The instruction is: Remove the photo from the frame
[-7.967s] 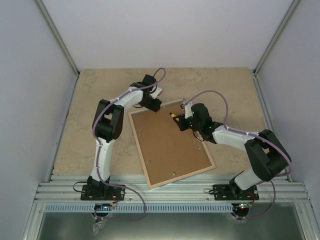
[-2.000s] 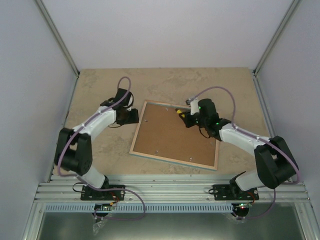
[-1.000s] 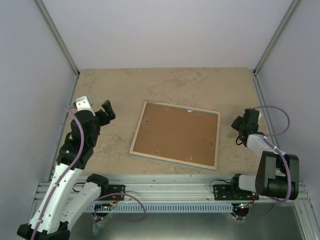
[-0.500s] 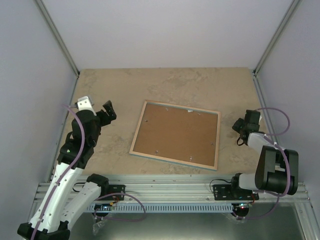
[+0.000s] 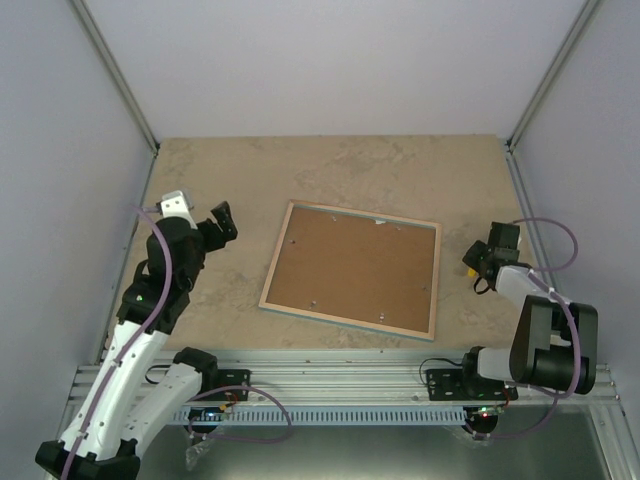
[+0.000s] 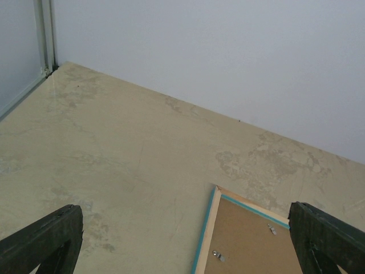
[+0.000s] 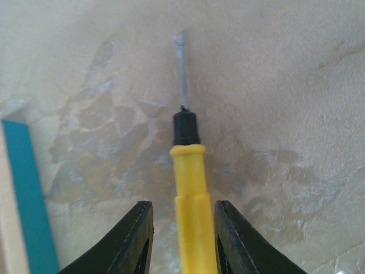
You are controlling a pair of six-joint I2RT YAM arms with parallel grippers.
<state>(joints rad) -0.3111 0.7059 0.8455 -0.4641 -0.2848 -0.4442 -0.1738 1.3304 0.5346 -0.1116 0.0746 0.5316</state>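
beige marbled tabletop (image 5: 330, 170), plain grey walls (image 5: 330, 60)

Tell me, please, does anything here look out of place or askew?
The frame lies back up, turned slightly askew to the table's edges. A yellow screwdriver sits between the right gripper's fingers, beside the frame.

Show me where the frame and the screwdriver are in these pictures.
frame (image 5: 355, 268): top external view, on its brown fibreboard back.
screwdriver (image 7: 194, 197): right wrist view, on its yellow handle.

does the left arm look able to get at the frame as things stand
Probably yes: the left gripper is open and empty, and only bare table lies between it and the frame.
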